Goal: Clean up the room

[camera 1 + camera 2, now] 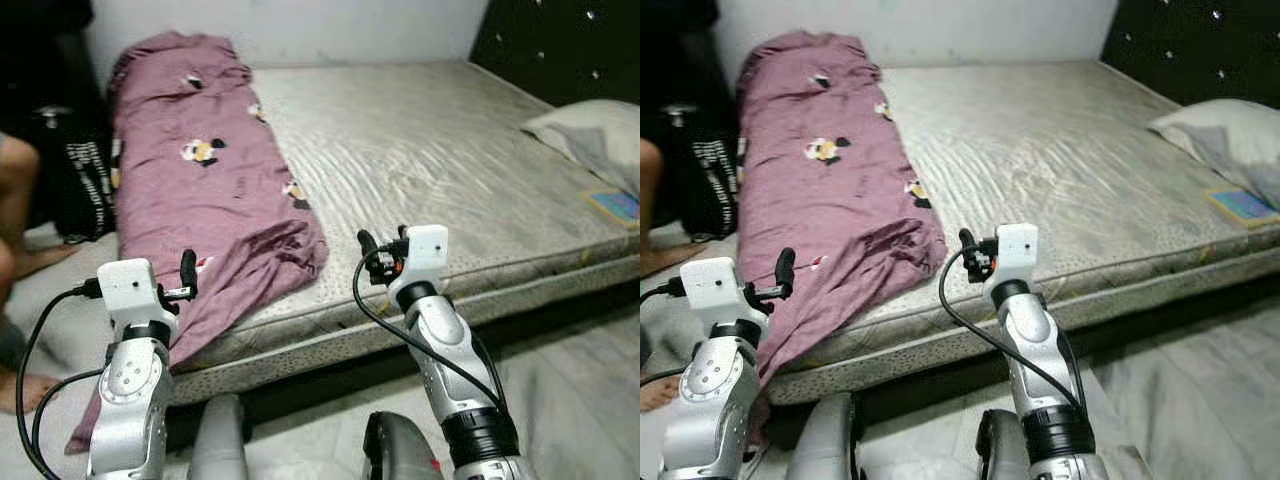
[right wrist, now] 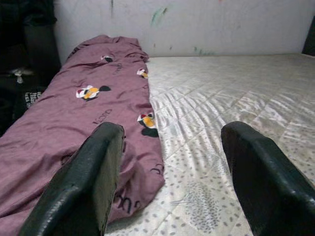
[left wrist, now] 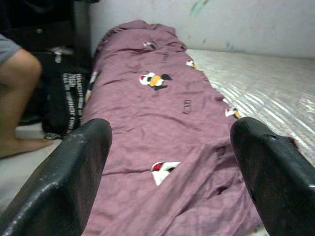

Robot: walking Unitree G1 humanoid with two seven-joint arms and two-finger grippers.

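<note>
Both silver arms are bent up in front of the robot, low in the head views. The left gripper (image 1: 186, 272) sits at the lower left, just in front of the near end of the purple blanket (image 1: 195, 190). Its two black fingers (image 3: 69, 182) are spread wide apart and hold nothing. The right gripper (image 1: 368, 250) sits at the lower middle, over the near edge of the mattress (image 1: 440, 150), just beside the bunched-up end of the blanket. Its fingers (image 2: 83, 182) are wide apart too, with nothing between them.

The blanket lies in a long strip down the left side of the mattress, from the upper left to the lower left. Its near end hangs over the bed edge toward the floor. It has little cartoon pictures on it.

The head views show things on the right that the wrist views do not: a grey pillow (image 1: 590, 135) at the right edge, a blue book (image 1: 615, 207) just below it, and a dark headboard (image 1: 560, 45) in the upper right corner.

The left wrist view shows a person's bare leg (image 3: 22, 83) at its left side, near a black bag (image 3: 66, 101) with white stripes. The right wrist view shows the white wall (image 2: 197, 24) behind the bed, with small paint marks on it.
</note>
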